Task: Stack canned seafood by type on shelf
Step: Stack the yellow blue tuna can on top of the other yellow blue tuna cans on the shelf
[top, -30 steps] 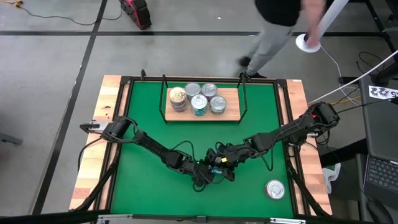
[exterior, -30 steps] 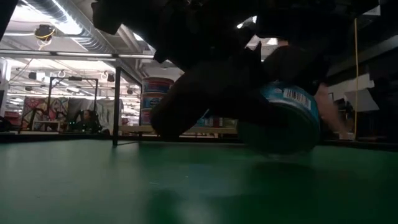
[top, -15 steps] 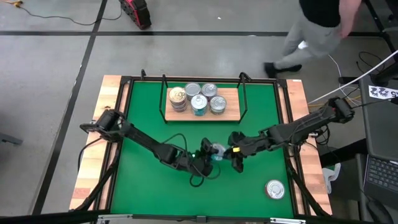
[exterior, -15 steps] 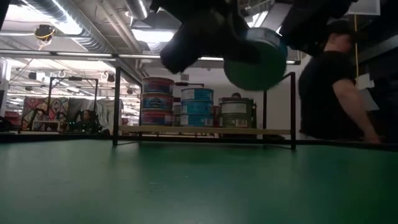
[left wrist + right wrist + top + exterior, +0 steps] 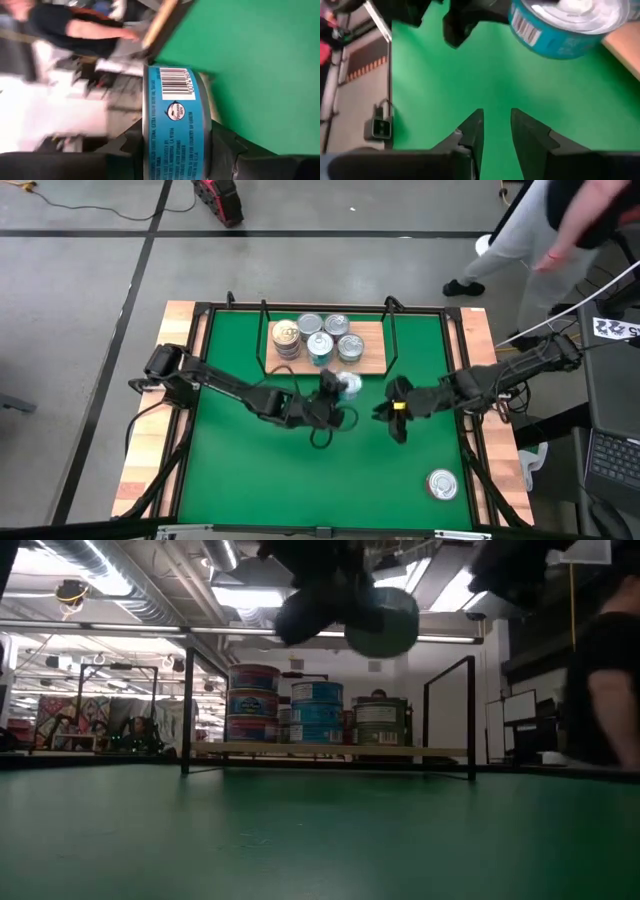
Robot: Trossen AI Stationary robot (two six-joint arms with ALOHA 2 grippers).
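Observation:
My left gripper (image 5: 338,392) is shut on a teal tin (image 5: 347,385) with a silvery lid, held high over the green mat just near of the shelf (image 5: 375,360). The low view shows this tin (image 5: 382,620) above shelf height. The shelf is a light-wood board (image 5: 330,750) with black wire uprights. It carries several tins in stacks standing on their bases: a brown and red stack (image 5: 255,700), a teal one (image 5: 317,710), and others (image 5: 350,347). My right gripper (image 5: 393,418) hovers open to the right of the tin, holding nothing (image 5: 495,127). My left gripper pinches the teal tin between its two fingers (image 5: 225,147). One finger lies on each flat end, and the labelled side wall (image 5: 172,120) faces the wrist camera. The fingers come roughly level from the table's left. The tin is lifted clear and tilted, lid partly upward.
One more tin with a silvery lid (image 5: 442,484) stands on the mat near the near right corner. The shelf's wire uprights (image 5: 390,330) rise beside the board. A person (image 5: 560,230) moves beyond the far right corner. There is bare mat (image 5: 230,460) on the near left.
My left gripper has carried the teal tin up from just above the mat and toward the far edge, close to the shelf. My right gripper has drawn away from the tin toward the table's right edge. The person has walked to the right.

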